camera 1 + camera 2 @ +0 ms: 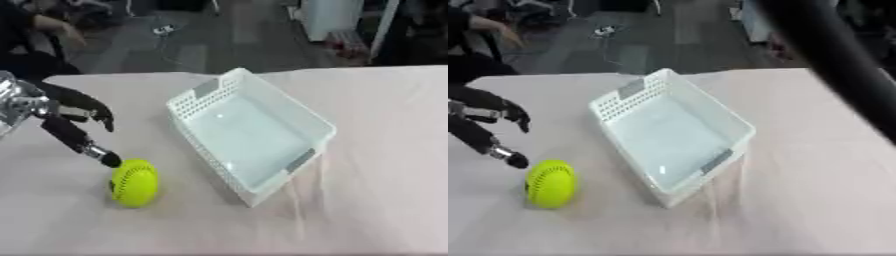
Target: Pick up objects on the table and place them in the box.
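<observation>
A yellow-green ball (135, 183) with dark stitching lies on the pale tablecloth at the lower left. My left hand (63, 116) hovers just above and to the left of it, fingers spread and relaxed, holding nothing; its thumb tip (110, 160) nearly touches the ball's upper left side. A white perforated box (248, 131) sits slantwise in the middle of the table, nothing inside it. A black arm (842, 65) crosses the upper right of the right eye view; its hand is out of sight.
The table (385, 150) is covered in a pinkish cloth that wrinkles near the box's front corner. Beyond the far edge are a dark floor, cables and a person sitting at the upper left.
</observation>
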Tool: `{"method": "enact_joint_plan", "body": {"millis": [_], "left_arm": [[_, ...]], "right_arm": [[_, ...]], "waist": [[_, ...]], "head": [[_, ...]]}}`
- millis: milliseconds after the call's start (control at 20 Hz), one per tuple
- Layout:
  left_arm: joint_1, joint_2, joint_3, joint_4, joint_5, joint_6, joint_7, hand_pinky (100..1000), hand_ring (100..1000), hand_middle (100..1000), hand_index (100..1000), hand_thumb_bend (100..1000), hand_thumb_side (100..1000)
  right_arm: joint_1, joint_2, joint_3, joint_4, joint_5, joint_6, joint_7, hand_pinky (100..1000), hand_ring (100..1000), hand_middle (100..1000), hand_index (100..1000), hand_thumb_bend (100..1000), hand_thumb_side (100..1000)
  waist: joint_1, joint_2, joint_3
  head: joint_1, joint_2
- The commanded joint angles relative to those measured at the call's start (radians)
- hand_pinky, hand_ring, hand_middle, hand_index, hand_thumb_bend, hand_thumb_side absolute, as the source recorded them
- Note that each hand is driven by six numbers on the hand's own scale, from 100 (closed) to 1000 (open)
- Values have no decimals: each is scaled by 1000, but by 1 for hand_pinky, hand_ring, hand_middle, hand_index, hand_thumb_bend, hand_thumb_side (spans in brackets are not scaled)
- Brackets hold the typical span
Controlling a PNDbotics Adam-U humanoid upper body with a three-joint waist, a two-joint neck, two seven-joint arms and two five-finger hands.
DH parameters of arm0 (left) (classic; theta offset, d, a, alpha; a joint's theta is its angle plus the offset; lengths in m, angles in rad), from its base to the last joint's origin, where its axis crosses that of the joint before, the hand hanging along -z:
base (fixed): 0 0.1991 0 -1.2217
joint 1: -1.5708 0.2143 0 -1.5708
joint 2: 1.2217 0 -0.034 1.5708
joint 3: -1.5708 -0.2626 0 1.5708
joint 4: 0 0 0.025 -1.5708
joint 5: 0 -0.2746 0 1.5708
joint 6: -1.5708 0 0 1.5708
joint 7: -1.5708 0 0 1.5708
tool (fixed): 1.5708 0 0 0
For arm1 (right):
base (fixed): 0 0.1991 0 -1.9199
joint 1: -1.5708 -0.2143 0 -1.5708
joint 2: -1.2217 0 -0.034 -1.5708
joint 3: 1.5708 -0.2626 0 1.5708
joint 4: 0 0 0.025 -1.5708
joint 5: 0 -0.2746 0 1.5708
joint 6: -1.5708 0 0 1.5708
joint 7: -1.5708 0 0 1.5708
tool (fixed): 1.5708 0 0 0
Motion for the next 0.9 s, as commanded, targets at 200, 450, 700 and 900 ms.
{"method": "enact_joint_plan", "body": {"millis": [200,450,700,900], "left_arm": [[1,68,-73,43,-59,-63,0,985,925,920,881,760,1000],[2,46,-100,83,-93,-109,0,971,924,919,879,746,1000],[-14,16,-125,115,-122,-146,0,1000,942,936,896,712,1000],[-35,-21,-123,115,-117,-162,0,1000,1000,981,947,701,1000]], "right_arm": [[-19,-23,-1,-13,-6,-3,4,342,504,564,597,100,1000],[-21,-22,-1,-13,-8,-3,5,342,504,564,597,100,1000],[-23,-20,1,-13,-11,-5,7,343,504,564,597,100,1000],[-24,-18,0,-13,-12,-6,7,343,504,564,597,100,1000]], "waist": [[3,-5,-5],[2,-5,-8],[1,-5,-10],[0,-5,-13]], "head": [[4,-3],[2,-3],[2,-3],[0,-3]]}}
